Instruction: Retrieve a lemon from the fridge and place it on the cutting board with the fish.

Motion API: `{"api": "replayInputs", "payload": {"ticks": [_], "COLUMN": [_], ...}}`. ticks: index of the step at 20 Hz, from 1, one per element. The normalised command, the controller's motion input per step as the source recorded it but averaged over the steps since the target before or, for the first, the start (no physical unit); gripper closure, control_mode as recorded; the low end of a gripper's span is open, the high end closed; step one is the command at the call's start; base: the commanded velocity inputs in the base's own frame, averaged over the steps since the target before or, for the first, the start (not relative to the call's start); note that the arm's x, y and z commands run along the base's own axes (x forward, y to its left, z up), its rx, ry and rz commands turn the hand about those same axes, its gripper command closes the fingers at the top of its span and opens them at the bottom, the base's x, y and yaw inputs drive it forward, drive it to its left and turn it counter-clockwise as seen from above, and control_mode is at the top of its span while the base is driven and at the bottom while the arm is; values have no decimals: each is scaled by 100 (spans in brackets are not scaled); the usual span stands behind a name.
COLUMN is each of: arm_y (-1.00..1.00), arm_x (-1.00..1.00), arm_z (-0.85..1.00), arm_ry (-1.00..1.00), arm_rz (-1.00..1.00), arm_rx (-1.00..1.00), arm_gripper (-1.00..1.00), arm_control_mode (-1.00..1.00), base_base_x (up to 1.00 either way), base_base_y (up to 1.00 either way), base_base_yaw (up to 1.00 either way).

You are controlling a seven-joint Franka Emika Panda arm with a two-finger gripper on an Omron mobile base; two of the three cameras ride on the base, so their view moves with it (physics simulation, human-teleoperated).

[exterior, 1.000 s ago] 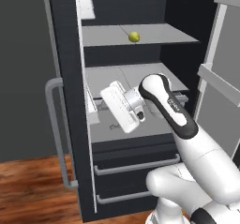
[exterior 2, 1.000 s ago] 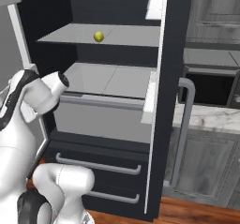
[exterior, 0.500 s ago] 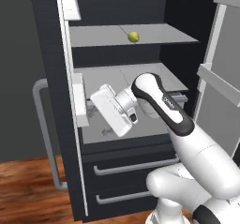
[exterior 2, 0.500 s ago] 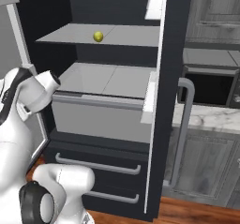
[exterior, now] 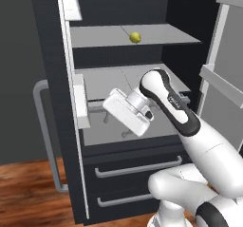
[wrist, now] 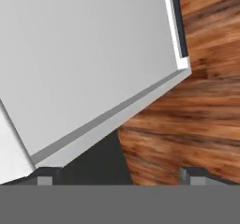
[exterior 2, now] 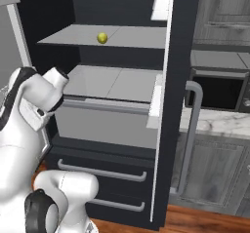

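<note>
The lemon lies alone on the upper pale grey shelf of the open fridge. My gripper hangs well below it, in front of the lower shelf, and points down and left toward the inner side of the left door. In the hand view its two fingertips stand far apart with nothing between them, so it is open. That view looks past a white door panel to the wooden floor. The cutting board and the fish are out of view.
Two handled drawers close the fridge's bottom. A white bin juts from the left door. The right door with its grey bar handle stands ajar before the marbled counter and a dark oven.
The left fridge door has swung wider open, its handle moving left. My hand has stayed by the lower shelf, shifting only slightly.
</note>
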Motion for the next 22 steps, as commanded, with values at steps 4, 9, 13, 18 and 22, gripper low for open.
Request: {"api": "replayInputs", "payload": {"ticks": [4, 9, 13, 18, 22], "arm_y": [-90, -77, -82, -46, -26], "arm_x": [6, 0, -7, -44, -20], "arm_z": [-26, -14, -12, -3, 18], "arm_ry": [-3, -2, 3, -13, -14], "arm_rz": [16, 16, 9, 1, 1], "arm_rx": [-75, -95, -61, 15, 21], "arm_gripper": [-100, -100, -100, -100, -100], "arm_control_mode": [-100, -100, -100, -100, -100], "base_base_x": [0, 0, 0, 0, 0], "base_base_y": [0, 0, 0, 0, 0], "base_base_yaw": [0, 0, 0, 0, 0]}}
